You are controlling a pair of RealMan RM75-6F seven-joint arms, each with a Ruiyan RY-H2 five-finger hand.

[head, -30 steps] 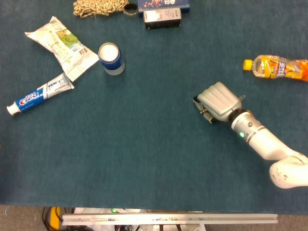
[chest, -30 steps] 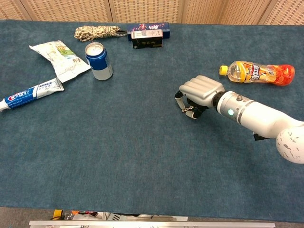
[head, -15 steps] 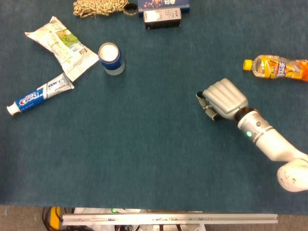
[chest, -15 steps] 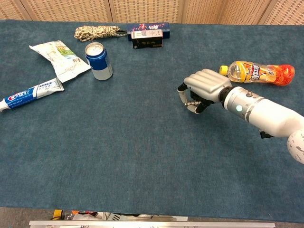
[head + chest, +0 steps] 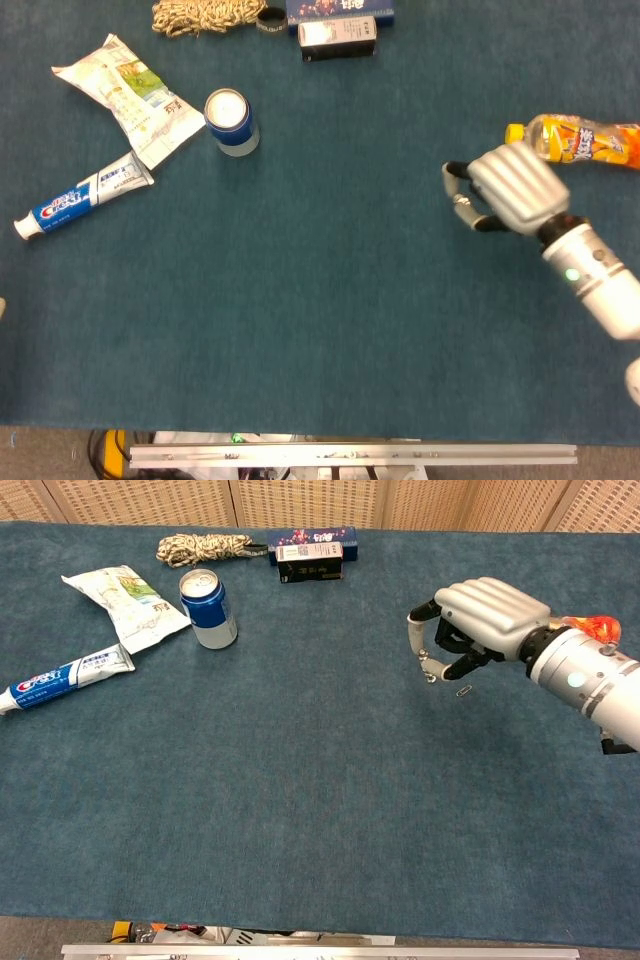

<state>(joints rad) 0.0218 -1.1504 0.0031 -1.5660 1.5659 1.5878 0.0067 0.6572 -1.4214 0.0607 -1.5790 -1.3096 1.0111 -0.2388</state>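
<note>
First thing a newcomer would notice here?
The right hand, silver with fingers curled and holding nothing, hangs over the blue cloth at the right, next to the orange drink bottle lying on its side. Far left lies a cluster: an upright blue can, a toothpaste tube and a crumpled snack bag.

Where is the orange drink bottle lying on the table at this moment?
In the head view the orange drink bottle lies on its side at the table's far right edge, cap pointing left, just behind the right hand; whether they touch is unclear.
</note>
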